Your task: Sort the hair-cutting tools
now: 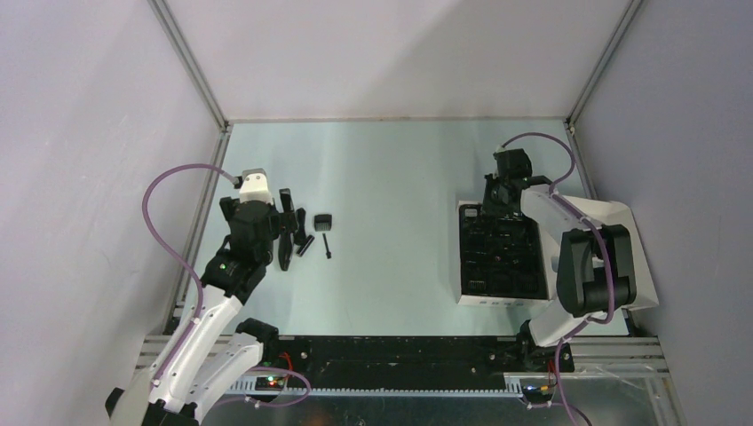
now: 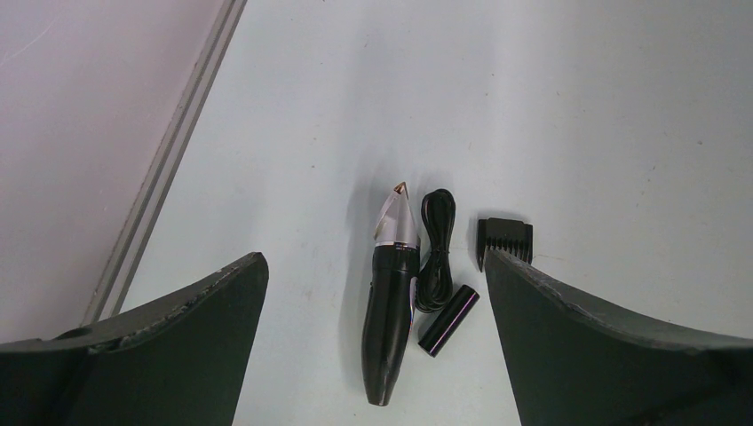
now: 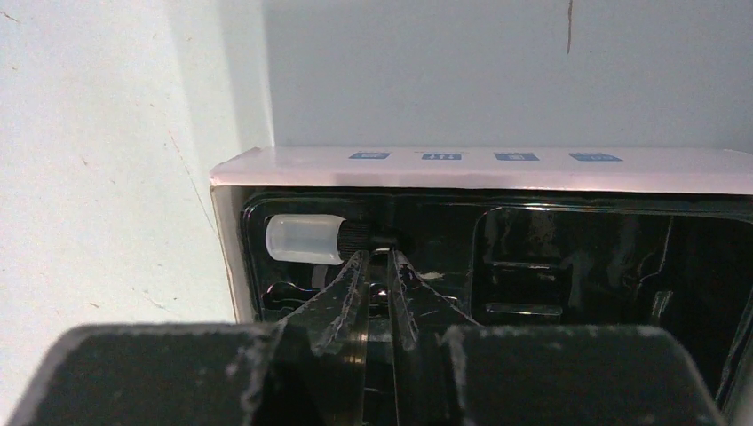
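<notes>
The hair-cutting tools lie at the left of the table: a black clipper body [image 2: 391, 311] with a silvery tip, a coiled black cable [image 2: 435, 248], a short black cylinder [image 2: 448, 318] and a black comb attachment [image 2: 505, 240]. In the top view the clipper body [image 1: 285, 256], the comb attachment [image 1: 323, 220] and a thin brush [image 1: 328, 246] show. My left gripper [image 2: 375, 256] [image 1: 286, 222] is open above them, its jaws on either side of the clipper body. My right gripper [image 3: 378, 257] [image 1: 497, 200] is shut inside the box's far left corner, its tips at a small black-capped bottle [image 3: 302, 240].
The flat white box [image 1: 464, 257] with a black moulded insert [image 3: 568, 248] lies at the right; its white rim [image 3: 462, 169] faces the back wall. A metal frame rail [image 2: 169, 169] runs along the left wall beside the tools.
</notes>
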`<act>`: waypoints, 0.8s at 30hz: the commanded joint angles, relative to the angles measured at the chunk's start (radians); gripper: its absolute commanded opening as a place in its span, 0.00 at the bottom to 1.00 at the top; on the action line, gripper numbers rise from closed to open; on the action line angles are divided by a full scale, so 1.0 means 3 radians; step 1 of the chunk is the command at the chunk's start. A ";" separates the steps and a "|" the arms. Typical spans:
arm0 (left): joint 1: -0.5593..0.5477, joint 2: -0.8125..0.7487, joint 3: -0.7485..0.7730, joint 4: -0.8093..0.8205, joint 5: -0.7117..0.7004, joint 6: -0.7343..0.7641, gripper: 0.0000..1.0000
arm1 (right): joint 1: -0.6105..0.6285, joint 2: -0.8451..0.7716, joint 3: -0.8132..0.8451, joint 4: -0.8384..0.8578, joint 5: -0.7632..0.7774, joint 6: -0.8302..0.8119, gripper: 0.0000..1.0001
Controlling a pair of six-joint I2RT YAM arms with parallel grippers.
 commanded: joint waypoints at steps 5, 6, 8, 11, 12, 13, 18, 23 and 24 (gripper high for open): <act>0.0023 -0.0057 -0.0024 0.0112 -0.0009 0.0054 1.00 | 0.0050 0.0078 0.0074 0.0040 0.0127 -0.0076 0.19; 0.0024 -0.0057 -0.0025 0.0114 -0.0009 0.0052 1.00 | 0.0055 0.0063 0.0072 0.0037 0.0179 -0.0079 0.19; 0.0023 -0.0063 -0.0026 0.0111 -0.0009 0.0053 1.00 | 0.0066 0.0002 0.0071 0.0027 0.0215 -0.0093 0.19; 0.0024 -0.0064 -0.0027 0.0112 -0.0009 0.0054 1.00 | 0.0077 -0.0131 0.0072 0.0012 0.0248 -0.0111 0.20; 0.0024 -0.0065 -0.0024 0.0110 -0.0006 0.0054 1.00 | 0.0079 -0.0180 0.0075 0.0009 0.0257 -0.0114 0.21; 0.0024 -0.0063 -0.0024 0.0113 -0.0005 0.0050 1.00 | 0.0080 -0.0202 0.0077 -0.0003 0.0255 -0.0114 0.21; 0.0024 -0.0068 -0.0030 0.0121 0.0026 0.0049 1.00 | 0.0080 -0.0415 0.0112 -0.0045 0.0151 -0.0091 0.29; 0.0024 -0.0068 -0.0029 0.0116 0.0075 -0.0002 1.00 | 0.0105 -0.0670 0.0111 -0.0096 -0.0047 0.0007 0.41; 0.0024 -0.0058 -0.0026 0.0100 0.0095 -0.0043 1.00 | 0.0118 -0.0734 0.0107 -0.0112 -0.0064 0.0019 0.44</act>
